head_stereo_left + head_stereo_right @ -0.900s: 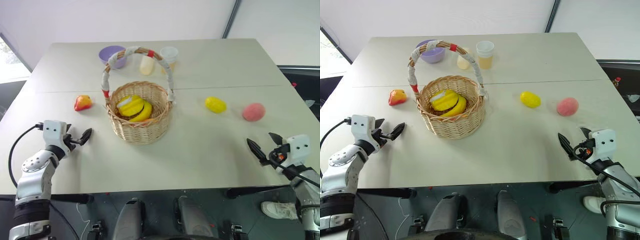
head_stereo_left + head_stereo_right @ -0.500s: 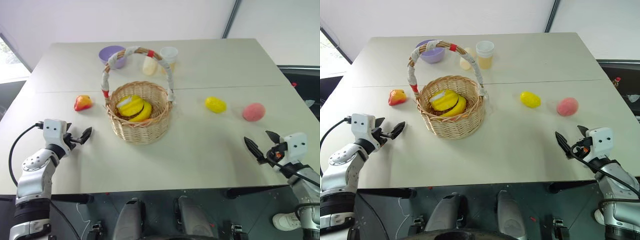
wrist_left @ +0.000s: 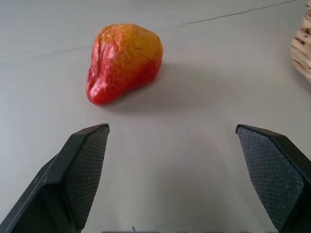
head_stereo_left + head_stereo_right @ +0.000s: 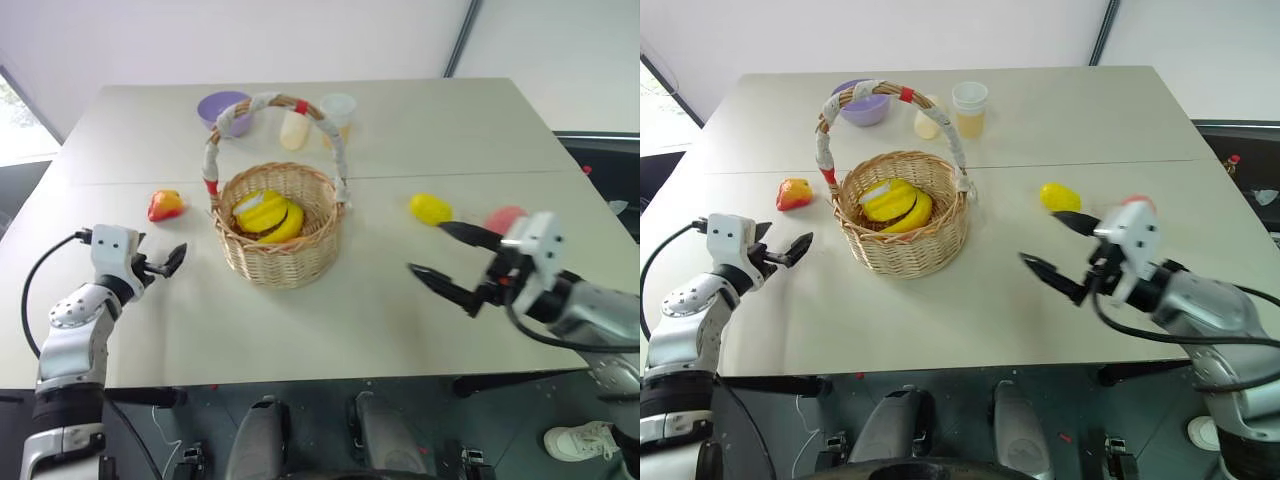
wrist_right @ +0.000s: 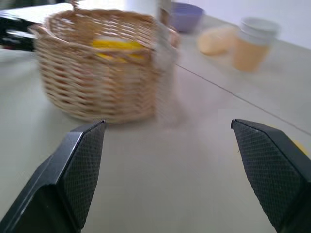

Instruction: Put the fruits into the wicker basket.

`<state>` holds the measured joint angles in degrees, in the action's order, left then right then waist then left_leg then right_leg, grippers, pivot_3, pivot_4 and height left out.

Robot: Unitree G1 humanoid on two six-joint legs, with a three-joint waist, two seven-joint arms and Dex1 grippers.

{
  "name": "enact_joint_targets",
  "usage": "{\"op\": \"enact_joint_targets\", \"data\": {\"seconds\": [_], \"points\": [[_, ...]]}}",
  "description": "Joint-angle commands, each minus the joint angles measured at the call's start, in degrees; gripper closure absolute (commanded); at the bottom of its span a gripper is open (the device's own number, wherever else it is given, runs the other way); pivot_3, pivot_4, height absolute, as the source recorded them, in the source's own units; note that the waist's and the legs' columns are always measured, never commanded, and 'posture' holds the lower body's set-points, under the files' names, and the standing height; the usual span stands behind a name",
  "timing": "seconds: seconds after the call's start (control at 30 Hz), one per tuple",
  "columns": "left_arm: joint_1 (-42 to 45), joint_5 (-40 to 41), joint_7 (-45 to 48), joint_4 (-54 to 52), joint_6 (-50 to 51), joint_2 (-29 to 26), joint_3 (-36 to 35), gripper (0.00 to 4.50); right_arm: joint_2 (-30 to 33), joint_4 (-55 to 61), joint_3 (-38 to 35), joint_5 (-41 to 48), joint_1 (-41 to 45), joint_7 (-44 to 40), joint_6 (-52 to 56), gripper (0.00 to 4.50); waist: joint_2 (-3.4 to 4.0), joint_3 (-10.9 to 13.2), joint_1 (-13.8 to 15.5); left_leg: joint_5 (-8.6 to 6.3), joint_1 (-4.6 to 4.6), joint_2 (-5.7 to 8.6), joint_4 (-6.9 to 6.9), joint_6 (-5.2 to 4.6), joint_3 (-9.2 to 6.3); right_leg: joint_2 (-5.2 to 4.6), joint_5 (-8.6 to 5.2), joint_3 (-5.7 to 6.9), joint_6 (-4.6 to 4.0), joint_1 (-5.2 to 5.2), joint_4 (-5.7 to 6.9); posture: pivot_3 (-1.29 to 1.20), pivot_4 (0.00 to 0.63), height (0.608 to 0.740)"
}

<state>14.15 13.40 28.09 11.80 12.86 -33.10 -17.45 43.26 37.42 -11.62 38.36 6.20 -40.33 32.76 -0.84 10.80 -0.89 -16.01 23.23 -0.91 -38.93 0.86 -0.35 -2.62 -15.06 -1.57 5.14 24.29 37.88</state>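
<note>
The wicker basket (image 4: 278,262) stands left of the table's middle with a yellow banana bunch (image 4: 267,215) inside. A red-orange fruit (image 4: 166,205) lies to its left. My open left gripper (image 4: 172,260) hovers just short of that fruit (image 3: 124,60), apart from it. Right of the basket lies a yellow lemon-like fruit (image 4: 430,208). The pink peach (image 4: 503,216) is partly hidden behind my right hand. My right gripper (image 4: 426,248) is open and empty above the table, pointing left toward the basket (image 5: 97,68).
At the back of the table stand a purple bowl (image 4: 222,105), a pale yellow object (image 4: 293,130) and a clear cup (image 4: 339,108) holding yellow-orange contents. The table's front edge (image 4: 320,380) runs close to both arms.
My right arm has swung up from the right front edge to the left, over the table in front of the peach. The left gripper has barely shifted.
</note>
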Motion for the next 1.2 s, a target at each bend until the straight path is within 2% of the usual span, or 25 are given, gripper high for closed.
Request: {"op": "enact_joint_targets", "data": {"seconds": [0.03,0.33,0.77,0.87,0.97,1.1,1.2], "points": [[4.9,-2.9,-2.6,2.0,-1.2,-2.4,0.3,0.00,-1.1,3.4,6.7,-0.5,7.4,1.4,1.7,0.18,-0.02,0.0,0.1,0.00,0.00,0.00,-0.01,0.00,-0.01,0.01,0.00,0.01,0.00,0.00,0.01,0.00,0.150,0.740],[18.0,-8.0,-3.4,14.8,1.3,-3.8,6.3,0.00,-5.1,-0.7,17.4,-7.5,17.9,2.1,0.9,0.18,-0.08,0.0,0.3,-0.03,0.14,0.12,-0.08,-0.05,-0.03,-0.09,0.00,0.07,0.00,0.04,-0.03,0.00,0.150,0.740],[31.4,-11.5,-4.2,34.8,-0.8,-1.8,10.5,0.00,-8.7,-0.1,20.7,-12.2,18.1,3.2,0.4,0.18,-0.12,0.0,0.1,-0.03,0.15,0.11,-0.11,-0.05,-0.01,-0.04,0.00,0.09,0.00,0.09,0.04,0.00,0.150,0.740],[32.4,-11.9,-4.2,36.7,-2.0,-1.7,10.5,0.90,-8.8,-0.1,20.5,-12.9,17.8,3.4,0.4,0.00,-0.12,0.0,0.1,-0.03,0.15,0.11,-0.11,-0.05,-0.01,-0.04,0.00,0.09,0.00,0.09,0.05,0.00,0.150,0.740],[33.1,-12.7,-4.7,37.9,-2.3,-2.0,10.9,2.18,-9.1,-0.2,20.5,-13.4,17.9,3.4,0.4,0.00,-0.12,0.0,0.1,-0.03,0.15,0.11,-0.11,-0.05,-0.01,-0.05,0.00,0.09,0.00,0.09,0.05,0.00,0.150,0.740],[31.6,-12.1,-4.0,35.5,-2.3,-3.7,10.0,2.18,-9.2,-0.4,20.4,-14.0,18.5,3.2,0.3,0.00,-0.12,0.0,0.1,-0.03,0.15,0.11,-0.11,-0.05,-0.01,-0.05,0.00,0.09,0.00,0.10,0.06,0.00,0.150,0.740],[26.5,-6.5,1.4,26.8,-2.3,-5.5,5.8,2.18,-8.9,-0.4,19.8,-14.0,18.7,2.9,0.4,0.00,-0.12,0.0,-0.3,-0.03,0.15,0.08,-0.10,-0.05,0.00,-0.05,0.00,0.08,0.00,0.15,0.09,0.00,0.150,0.740]]}}
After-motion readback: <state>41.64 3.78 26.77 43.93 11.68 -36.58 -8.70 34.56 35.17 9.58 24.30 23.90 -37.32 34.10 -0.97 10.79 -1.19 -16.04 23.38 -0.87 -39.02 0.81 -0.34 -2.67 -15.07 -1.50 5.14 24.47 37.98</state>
